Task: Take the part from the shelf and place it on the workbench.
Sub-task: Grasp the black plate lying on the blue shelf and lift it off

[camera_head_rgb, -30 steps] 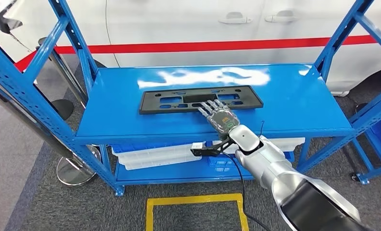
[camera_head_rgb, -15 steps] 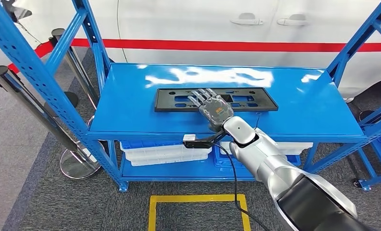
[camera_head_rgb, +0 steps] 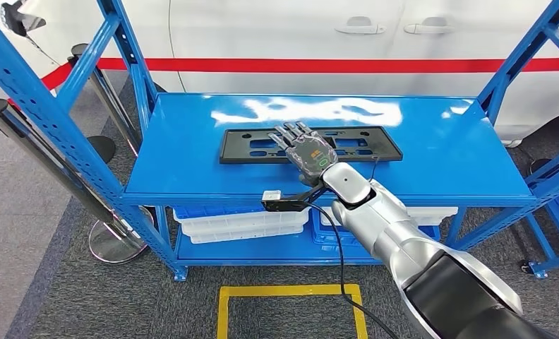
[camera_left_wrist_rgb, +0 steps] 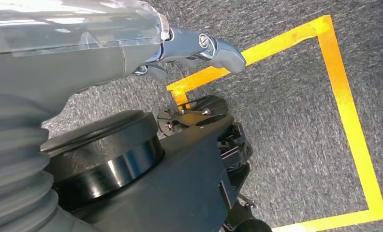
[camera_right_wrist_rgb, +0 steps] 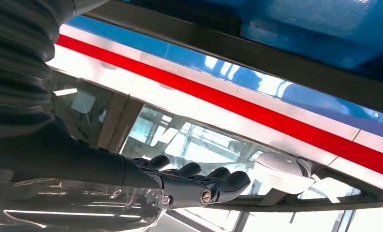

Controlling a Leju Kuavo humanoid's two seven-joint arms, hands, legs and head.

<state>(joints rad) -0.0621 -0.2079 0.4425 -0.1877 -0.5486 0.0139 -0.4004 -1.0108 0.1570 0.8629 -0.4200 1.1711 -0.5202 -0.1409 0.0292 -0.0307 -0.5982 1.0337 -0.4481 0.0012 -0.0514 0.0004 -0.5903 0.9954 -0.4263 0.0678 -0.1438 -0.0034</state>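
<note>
The part (camera_head_rgb: pixel 248 150) is a long flat black plate with cut-outs, lying on the blue shelf top (camera_head_rgb: pixel 185 166) near its middle. My right hand (camera_head_rgb: pixel 306 150) lies over the plate's middle, palm down, fingers stretched toward the plate's far edge and holding nothing. In the right wrist view the fingers (camera_right_wrist_rgb: pixel 199 181) are straight and close together, with the white car beyond them. My left hand (camera_left_wrist_rgb: pixel 199 46) hangs over the grey carpet beside a yellow tape line and holds nothing.
A white car with a red stripe (camera_head_rgb: pixel 277 65) stands right behind the shelf. Blue uprights (camera_head_rgb: pixel 132 67) frame both ends. White bins (camera_head_rgb: pixel 234 222) sit on the lower level. Metal stanchion posts (camera_head_rgb: pixel 29 145) stand at the left. A yellow tape square (camera_head_rgb: pixel 291 293) marks the floor in front.
My right hand has risen a little over the plate's middle. The whole view has also shifted a little, so the camera has moved.
</note>
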